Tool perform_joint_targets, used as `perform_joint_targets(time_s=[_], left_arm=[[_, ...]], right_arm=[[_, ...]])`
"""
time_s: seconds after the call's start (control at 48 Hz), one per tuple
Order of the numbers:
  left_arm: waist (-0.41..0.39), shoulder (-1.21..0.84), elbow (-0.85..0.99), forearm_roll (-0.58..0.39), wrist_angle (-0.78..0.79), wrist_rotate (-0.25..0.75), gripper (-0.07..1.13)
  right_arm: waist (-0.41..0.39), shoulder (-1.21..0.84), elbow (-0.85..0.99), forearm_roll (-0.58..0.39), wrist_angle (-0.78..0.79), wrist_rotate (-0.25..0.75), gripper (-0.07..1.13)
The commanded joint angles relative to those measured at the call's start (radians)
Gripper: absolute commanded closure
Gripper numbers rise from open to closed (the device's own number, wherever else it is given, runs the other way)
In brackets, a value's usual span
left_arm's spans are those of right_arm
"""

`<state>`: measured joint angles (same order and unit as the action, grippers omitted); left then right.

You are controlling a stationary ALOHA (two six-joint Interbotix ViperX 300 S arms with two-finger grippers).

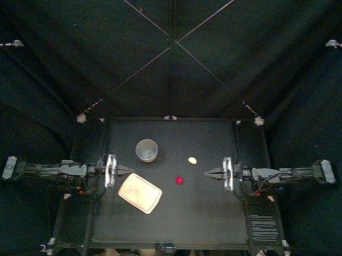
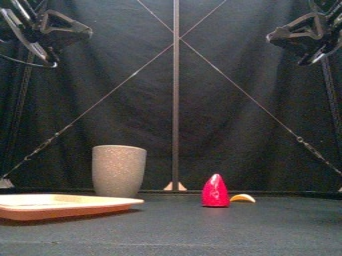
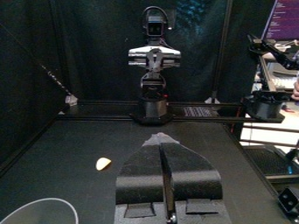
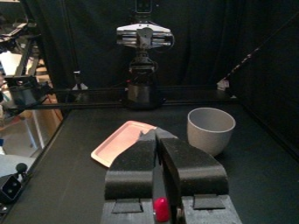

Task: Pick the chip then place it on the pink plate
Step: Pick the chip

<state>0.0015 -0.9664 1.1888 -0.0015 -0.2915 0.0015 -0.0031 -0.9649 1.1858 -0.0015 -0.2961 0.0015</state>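
Note:
The chip point(image 1: 193, 160) is a small pale yellow curved piece lying on the black table right of centre, also seen low in the front view point(image 2: 242, 198) and in the left wrist view point(image 3: 103, 163). The flat pink plate point(image 1: 140, 192) lies front left point(image 2: 60, 205) point(image 4: 122, 143). My left gripper point(image 1: 112, 172) hovers at the table's left edge with its jaws together point(image 3: 162, 140), holding nothing. My right gripper point(image 1: 222, 172) hovers at the right edge, likewise shut and empty point(image 4: 158, 133). Both are raised well clear of the chip.
A tall grey speckled cup point(image 1: 146, 150) stands behind the plate point(image 2: 118, 170) point(image 4: 211, 129). A red cone-shaped toy point(image 1: 181, 181) stands just in front of the chip, between it and the plate point(image 2: 215, 190).

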Motion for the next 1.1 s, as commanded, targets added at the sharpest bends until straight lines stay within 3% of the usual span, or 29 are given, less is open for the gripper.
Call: perform_joint_targets(time_s=[0.021,0.208,0.333,0.562,0.854,0.979,1.104], left_arm=[[0.003,0.008,-0.012,-0.002,-0.009,0.000,1.02],[0.018,0.008,-0.011,-0.002,-0.009,0.002,1.01],[0.040,0.008,-0.009,-0.002,-0.011,0.002,1.01],[0.074,0.008,0.011,0.000,-0.011,0.003,1.01],[0.104,0.008,0.064,-0.002,-0.028,0.002,1.01],[0.104,0.008,0.074,-0.002,-0.035,-0.003,1.01],[0.104,0.008,0.074,-0.008,-0.037,-0.002,1.01]], right_arm=[[-0.035,0.043,-0.028,0.014,-0.002,0.012,1.01],[-0.183,0.176,-0.077,0.123,0.020,0.071,0.99],[-0.295,0.258,-0.149,0.115,0.110,0.086,0.94],[-0.549,0.391,-0.313,0.121,0.430,0.080,0.81],[-0.827,0.531,-0.532,0.164,0.865,0.037,0.80],[-0.893,0.644,-0.588,0.313,1.063,-0.071,0.80],[-0.894,0.772,-0.594,0.607,1.203,-0.255,0.80]])
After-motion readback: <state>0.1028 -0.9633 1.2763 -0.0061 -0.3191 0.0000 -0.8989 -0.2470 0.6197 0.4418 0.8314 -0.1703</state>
